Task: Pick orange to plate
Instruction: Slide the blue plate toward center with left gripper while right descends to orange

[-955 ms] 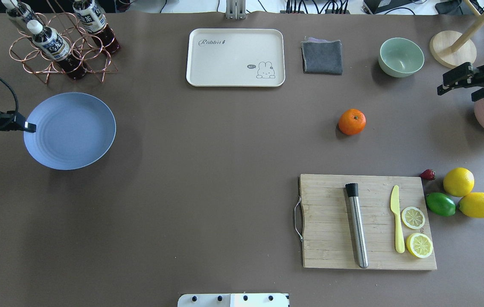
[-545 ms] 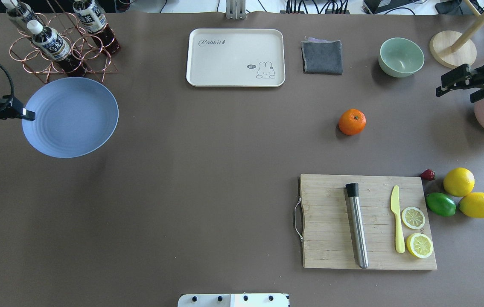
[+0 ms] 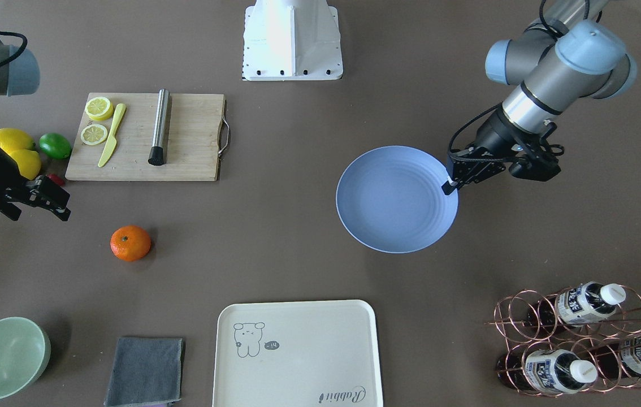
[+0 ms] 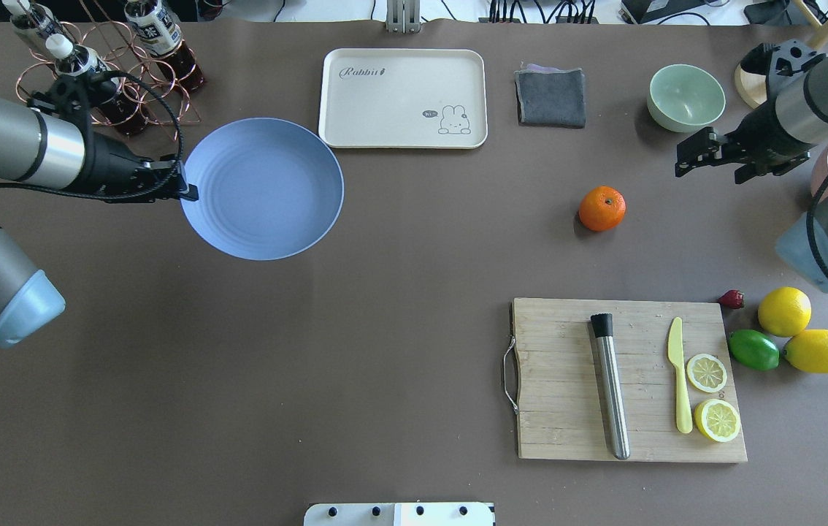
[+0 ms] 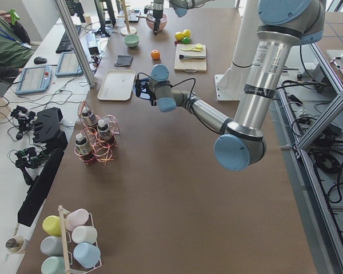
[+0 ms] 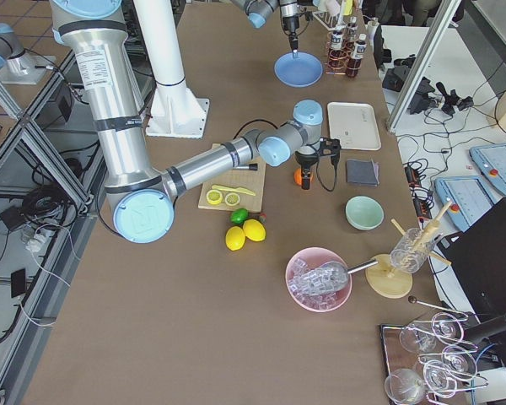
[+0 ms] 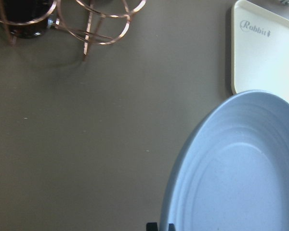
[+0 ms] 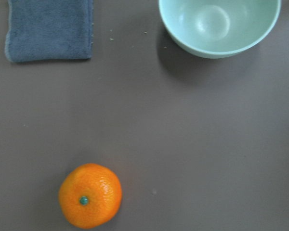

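Observation:
The periwinkle-blue plate hangs well above the table, in front of the cream tray. My left gripper is shut on its left rim. The left wrist view shows the plate filling the lower right. The orange sits on the table right of centre, untouched. My right gripper hovers open, to the right of the orange and a little farther back, near the mint bowl, with nothing between its fingers.
The cream tray, grey cloth and mint bowl line the far side. A copper rack with bottles stands far left. The cutting board with muddler, knife and lemon slices lies near right, beside lemons and a lime.
My left arm has carried the plate to the right, from the table's left edge to beside the tray. My right gripper has shifted left, closer to the orange, which has stayed put.

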`<state>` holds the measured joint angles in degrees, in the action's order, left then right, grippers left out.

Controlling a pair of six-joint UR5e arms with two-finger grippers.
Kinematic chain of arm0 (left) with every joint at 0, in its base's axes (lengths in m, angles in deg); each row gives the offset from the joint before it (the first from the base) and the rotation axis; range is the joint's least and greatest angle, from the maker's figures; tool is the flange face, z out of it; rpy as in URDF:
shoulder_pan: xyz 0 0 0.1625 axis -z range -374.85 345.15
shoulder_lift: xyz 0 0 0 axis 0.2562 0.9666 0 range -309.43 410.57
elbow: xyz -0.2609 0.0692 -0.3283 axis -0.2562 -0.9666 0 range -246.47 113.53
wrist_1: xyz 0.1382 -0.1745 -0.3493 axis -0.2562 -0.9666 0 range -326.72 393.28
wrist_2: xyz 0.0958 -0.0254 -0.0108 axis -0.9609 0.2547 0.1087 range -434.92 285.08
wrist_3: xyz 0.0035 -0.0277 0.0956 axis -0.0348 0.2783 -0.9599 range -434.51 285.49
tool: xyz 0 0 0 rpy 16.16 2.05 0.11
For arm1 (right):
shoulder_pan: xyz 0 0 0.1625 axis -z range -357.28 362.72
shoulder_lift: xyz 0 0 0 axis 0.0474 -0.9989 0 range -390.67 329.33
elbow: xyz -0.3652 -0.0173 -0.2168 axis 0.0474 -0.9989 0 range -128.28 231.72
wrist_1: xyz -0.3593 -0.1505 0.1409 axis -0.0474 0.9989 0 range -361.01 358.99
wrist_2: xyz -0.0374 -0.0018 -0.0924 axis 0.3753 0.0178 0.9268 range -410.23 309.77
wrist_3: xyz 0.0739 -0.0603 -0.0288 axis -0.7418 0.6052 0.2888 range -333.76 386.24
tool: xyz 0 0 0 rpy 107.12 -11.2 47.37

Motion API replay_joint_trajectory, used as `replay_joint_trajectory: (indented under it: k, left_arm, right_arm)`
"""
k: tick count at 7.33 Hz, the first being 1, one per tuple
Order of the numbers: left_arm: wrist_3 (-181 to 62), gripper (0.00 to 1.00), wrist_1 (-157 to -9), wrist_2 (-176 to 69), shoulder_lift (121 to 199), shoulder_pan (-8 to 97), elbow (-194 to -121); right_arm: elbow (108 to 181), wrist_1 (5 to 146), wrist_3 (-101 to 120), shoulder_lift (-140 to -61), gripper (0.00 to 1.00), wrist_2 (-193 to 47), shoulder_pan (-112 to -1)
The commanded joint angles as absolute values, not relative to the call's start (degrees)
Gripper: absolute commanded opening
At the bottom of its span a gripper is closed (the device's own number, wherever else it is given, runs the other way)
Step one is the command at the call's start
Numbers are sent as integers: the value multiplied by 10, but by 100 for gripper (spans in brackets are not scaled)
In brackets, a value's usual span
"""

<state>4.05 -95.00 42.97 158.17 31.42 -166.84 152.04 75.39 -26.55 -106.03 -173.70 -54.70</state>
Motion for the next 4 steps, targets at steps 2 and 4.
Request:
replay_joint_trajectory:
  k: [2, 4]
  left_arm:
    - [130, 0, -898, 280, 1665, 166, -1660]
    - [168, 0, -899, 225, 1689, 122, -1629]
  right_arm:
    - [1482, 754, -305, -1001, 100, -1699, -495]
    - [1455, 753, -304, -980, 100, -1698, -488]
